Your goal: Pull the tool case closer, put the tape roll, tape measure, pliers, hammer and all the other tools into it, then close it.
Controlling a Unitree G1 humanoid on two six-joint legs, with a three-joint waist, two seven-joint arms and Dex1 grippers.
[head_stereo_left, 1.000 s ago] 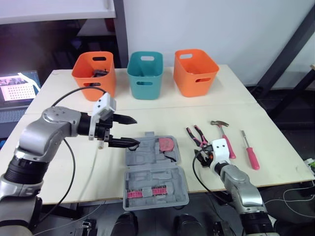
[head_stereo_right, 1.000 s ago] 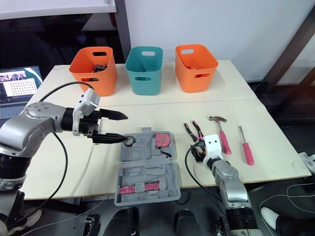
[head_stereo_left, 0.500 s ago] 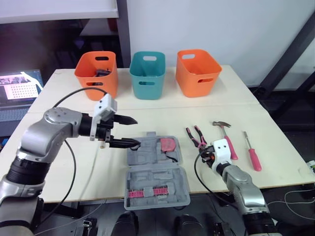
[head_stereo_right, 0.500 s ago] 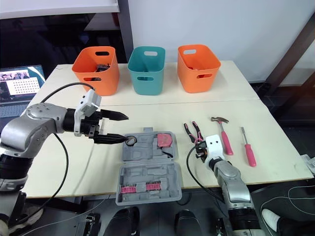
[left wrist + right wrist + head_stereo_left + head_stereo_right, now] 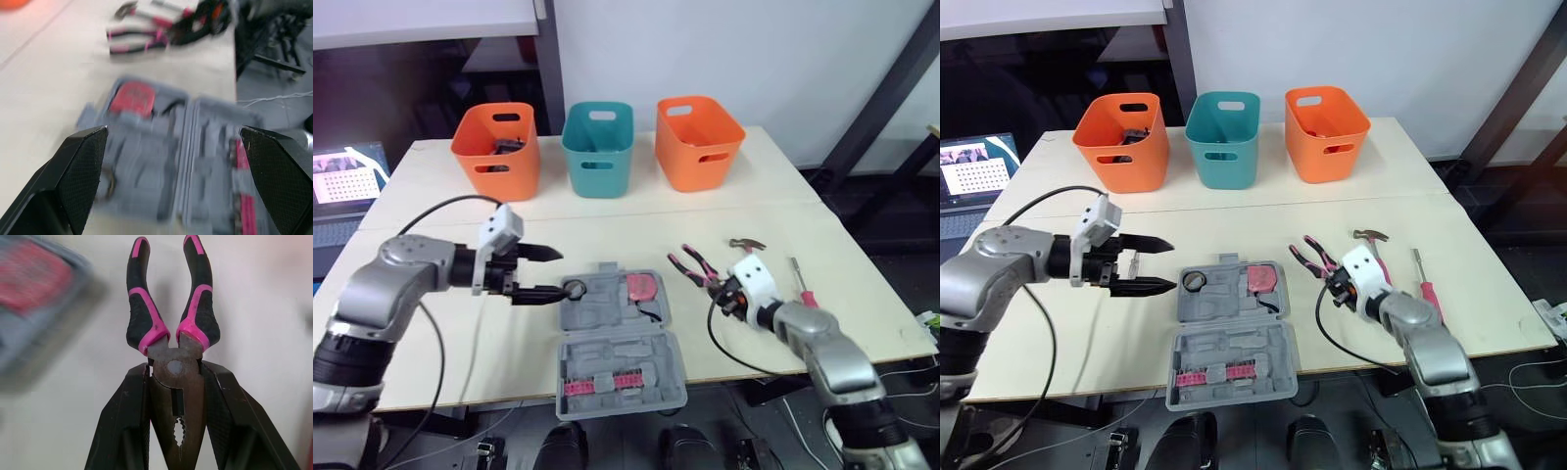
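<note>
A: Two arms out over the table (image 5: 607, 220). Left one first?

B: Left arm: reaching in from the left, forearm low and about level, fingers pointing right. Left gripper (image 5: 1172, 264): spread wide, holding nothing, just left of the tool case (image 5: 1226, 305).

A: And the case?

B: Open and flat, near the front edge. Tape roll (image 5: 1196, 281) in the far-left pocket, just right of the near fingertip and apart from it. Red tape measure (image 5: 1259, 278) in the far-right pocket. Row of pink bits (image 5: 1210, 373) in the near half.

A: Right side?

B: Right arm: bent in from the near right, wrist aimed far-left. Right gripper (image 5: 176, 396): pinched on the metal head of the pliers (image 5: 693, 266), with pink-and-black handles splayed and pointing away from the fingers. Right of the case, not touching it. Lifted off the table.

A: Other tools?

B: Hammer (image 5: 745, 245) just beyond the right gripper, partly hidden behind it. Screwdriver (image 5: 1427, 291) further right, flat on the table.

A: Far edge?

B: Three in a row: left orange bin (image 5: 496, 147), teal bin (image 5: 597, 147), right orange bin (image 5: 698, 142).
</note>
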